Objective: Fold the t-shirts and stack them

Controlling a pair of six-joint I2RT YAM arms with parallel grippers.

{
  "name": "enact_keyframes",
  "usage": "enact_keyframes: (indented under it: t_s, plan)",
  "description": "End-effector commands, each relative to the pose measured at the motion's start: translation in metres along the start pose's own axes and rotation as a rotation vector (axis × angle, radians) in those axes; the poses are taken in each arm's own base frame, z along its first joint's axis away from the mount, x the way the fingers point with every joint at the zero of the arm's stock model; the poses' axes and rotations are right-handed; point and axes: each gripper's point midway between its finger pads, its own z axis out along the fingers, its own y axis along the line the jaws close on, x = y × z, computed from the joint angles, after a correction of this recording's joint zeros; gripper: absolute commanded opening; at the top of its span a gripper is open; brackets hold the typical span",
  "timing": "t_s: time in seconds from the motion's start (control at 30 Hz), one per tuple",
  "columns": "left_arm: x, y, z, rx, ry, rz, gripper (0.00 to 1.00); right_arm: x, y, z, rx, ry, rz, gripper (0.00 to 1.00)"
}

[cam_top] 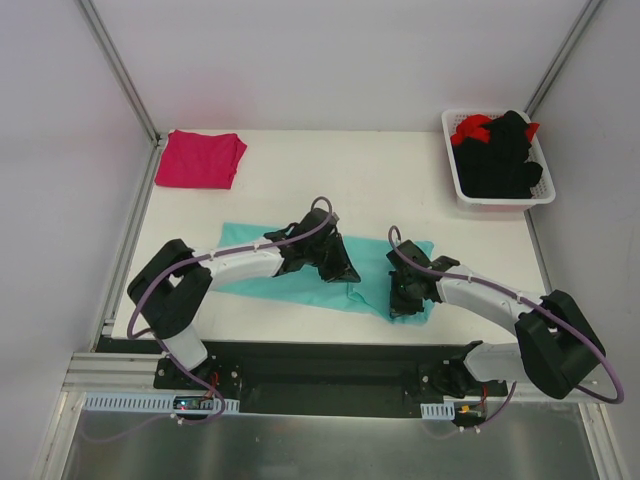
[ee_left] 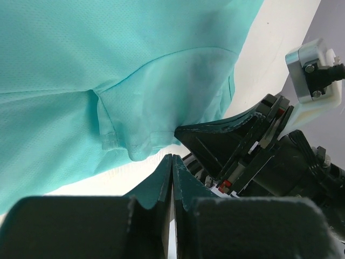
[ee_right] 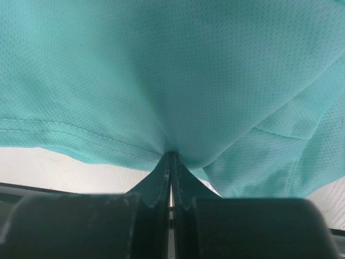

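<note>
White table (cam_top: 400, 190), pale walls (cam_top: 330, 60), metal corner posts (cam_top: 121, 70).

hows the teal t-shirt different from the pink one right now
The teal t-shirt lies spread out and rumpled at the near middle of the table; the pink t-shirt sits folded into a compact rectangle at the far left corner. The teal t-shirt is pinched in the shut right gripper; the pink t-shirt has no gripper near it. Both are plain, single-coloured shirts on the same table.

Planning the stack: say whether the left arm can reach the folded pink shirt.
Probably yes: only bare table lies between the left gripper and the pink shirt, though its jaws are shut by the teal shirt.
</note>
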Motion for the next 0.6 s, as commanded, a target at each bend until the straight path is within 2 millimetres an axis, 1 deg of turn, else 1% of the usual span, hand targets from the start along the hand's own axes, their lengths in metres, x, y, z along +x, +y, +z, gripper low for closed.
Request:
enact_keyframes:
  t_s: [0.0, 0.03, 0.07, 0.13, 0.27, 0.3, 0.33, 0.4, 0.43, 0.5, 0.53, 0.57]
  plan:
    - [0.009, 0.003, 0.007, -0.027, 0.007, 0.016, 0.00, 0.014, -0.018, 0.014, 0.078, 0.040, 0.010, 0.01]
    - [0.013, 0.011, 0.009, -0.046, 0.014, 0.011, 0.00, 0.014, -0.018, 0.014, 0.076, 0.038, 0.010, 0.01]
    - [0.018, 0.014, 0.011, -0.054, 0.022, 0.011, 0.00, 0.014, -0.018, 0.014, 0.075, 0.038, 0.010, 0.01]
    - [0.026, 0.029, 0.016, -0.091, 0.038, 0.001, 0.00, 0.014, -0.018, 0.013, 0.075, 0.036, 0.009, 0.01]
    - [0.039, 0.050, 0.018, -0.129, 0.054, -0.018, 0.00, 0.014, -0.018, 0.013, 0.074, 0.035, 0.010, 0.01]
    - [0.039, 0.053, 0.017, -0.135, 0.048, -0.020, 0.00, 0.014, -0.018, 0.013, 0.074, 0.035, 0.010, 0.01]
    - [0.042, 0.064, 0.017, -0.158, 0.047, -0.026, 0.00, 0.014, -0.017, 0.013, 0.072, 0.036, 0.010, 0.01]
    - [0.043, 0.069, 0.014, -0.168, 0.038, -0.026, 0.00, 0.014, -0.016, 0.012, 0.069, 0.035, 0.007, 0.01]
    - [0.046, 0.076, 0.013, -0.181, 0.043, -0.029, 0.00, 0.014, -0.017, 0.013, 0.071, 0.035, 0.007, 0.01]
    - [0.047, 0.079, 0.010, -0.185, 0.038, -0.032, 0.00, 0.014, -0.017, 0.013, 0.071, 0.037, 0.007, 0.01]
    - [0.050, 0.087, 0.008, -0.198, 0.040, -0.035, 0.00, 0.014, -0.017, 0.013, 0.071, 0.035, 0.007, 0.01]
    - [0.049, 0.087, 0.006, -0.197, 0.031, -0.038, 0.00, 0.014, -0.018, 0.013, 0.073, 0.035, 0.007, 0.01]
